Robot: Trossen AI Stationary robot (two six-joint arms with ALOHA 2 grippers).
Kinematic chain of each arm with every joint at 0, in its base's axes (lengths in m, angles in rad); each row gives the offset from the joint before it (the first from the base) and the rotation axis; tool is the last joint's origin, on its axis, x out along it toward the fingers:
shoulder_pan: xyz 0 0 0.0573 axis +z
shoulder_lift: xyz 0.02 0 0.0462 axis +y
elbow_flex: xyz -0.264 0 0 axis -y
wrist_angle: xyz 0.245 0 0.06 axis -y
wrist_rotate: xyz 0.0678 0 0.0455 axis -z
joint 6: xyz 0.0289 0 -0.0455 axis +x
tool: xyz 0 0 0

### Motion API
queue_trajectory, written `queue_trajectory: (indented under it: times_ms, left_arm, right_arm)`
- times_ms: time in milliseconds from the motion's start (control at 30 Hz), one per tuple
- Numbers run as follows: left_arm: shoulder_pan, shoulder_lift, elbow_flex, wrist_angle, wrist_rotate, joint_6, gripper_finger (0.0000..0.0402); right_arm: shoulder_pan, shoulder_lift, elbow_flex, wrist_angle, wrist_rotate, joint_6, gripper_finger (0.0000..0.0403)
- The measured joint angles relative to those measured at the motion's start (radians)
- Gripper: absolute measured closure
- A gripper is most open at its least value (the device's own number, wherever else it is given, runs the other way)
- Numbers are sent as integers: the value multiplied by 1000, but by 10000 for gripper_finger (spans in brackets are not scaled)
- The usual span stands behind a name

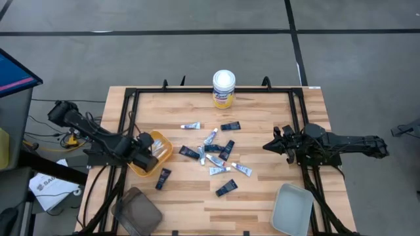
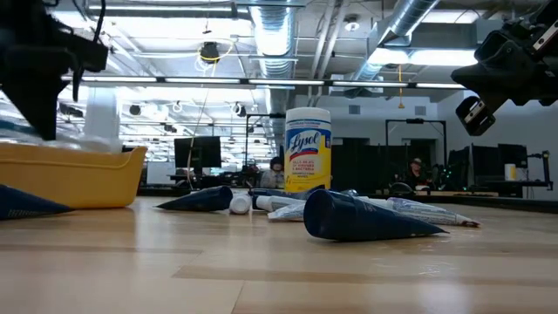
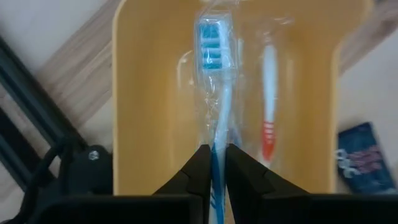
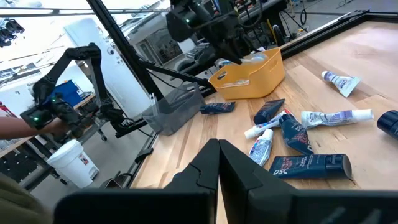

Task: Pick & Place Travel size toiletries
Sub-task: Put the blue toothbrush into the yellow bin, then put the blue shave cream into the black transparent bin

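Observation:
Small white tubes and dark navy tubes lie scattered on the middle of the wooden table. My left gripper hangs over the yellow bin at the table's left and is shut on a wrapped blue-white toothbrush. A second wrapped toothbrush with red marks lies in the bin. My right gripper is shut and empty, raised above the table to the right of the pile; it also shows in the right wrist view. My left gripper pinches the toothbrush's handle in its clear wrapper between the two fingers. The fingers point down into the bin and lie across the brush. The bristle head points away from the fingers, sideways across the bin; whether it touches the floor I cannot tell.
A tall yellow canister with a white lid stands at the far edge. A dark grey bin sits at the near left and a pale tray at the near right. A navy tube lies just beside the yellow bin.

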Motion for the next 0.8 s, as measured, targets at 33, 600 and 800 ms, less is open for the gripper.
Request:
queue_trajectory:
  times_ms: [33,600,800]
  left_arm:
    - [3,0,-8,0,0,-1,373]
    - [78,0,-43,-2,-42,16,257]
    - [77,0,-38,-1,-20,14,199]
  right_arm:
    - [0,0,0,0,0,0,403]
    - [0,0,0,0,0,0,403]
    - [0,0,0,0,0,0,403]
